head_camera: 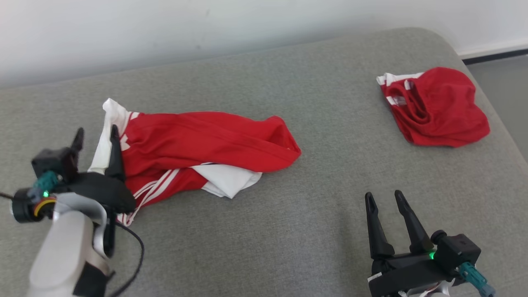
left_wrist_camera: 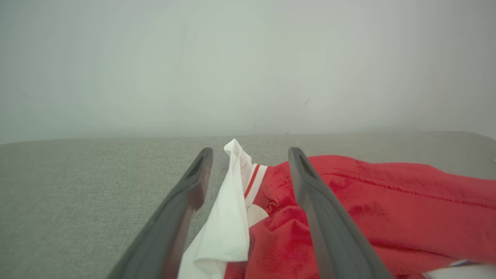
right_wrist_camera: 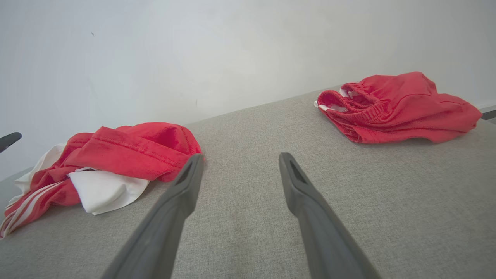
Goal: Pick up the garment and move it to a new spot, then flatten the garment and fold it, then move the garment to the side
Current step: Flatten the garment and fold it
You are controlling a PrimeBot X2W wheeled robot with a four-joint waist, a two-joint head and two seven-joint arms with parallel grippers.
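Note:
The garment [head_camera: 206,140] lies crumpled in a long heap at the left of the grey cushioned surface [head_camera: 288,222], red with white sleeves and striped trim. My left gripper [head_camera: 96,130] stands open at its left end. In the left wrist view a white sleeve fold and red cloth of the garment [left_wrist_camera: 387,193] lie between the spread fingers of the left gripper [left_wrist_camera: 251,153], which do not pinch it. My right gripper [head_camera: 383,194] is open over bare fabric at the lower right, well clear of the garment [right_wrist_camera: 128,151]. Nothing sits between the fingers of the right gripper [right_wrist_camera: 241,157].
A smaller red garment [head_camera: 437,107] [right_wrist_camera: 395,108] lies bunched at the far right, near the surface's rounded corner. A pale wall [head_camera: 206,33] runs along the back edge. The floor [head_camera: 507,82] drops away on the right.

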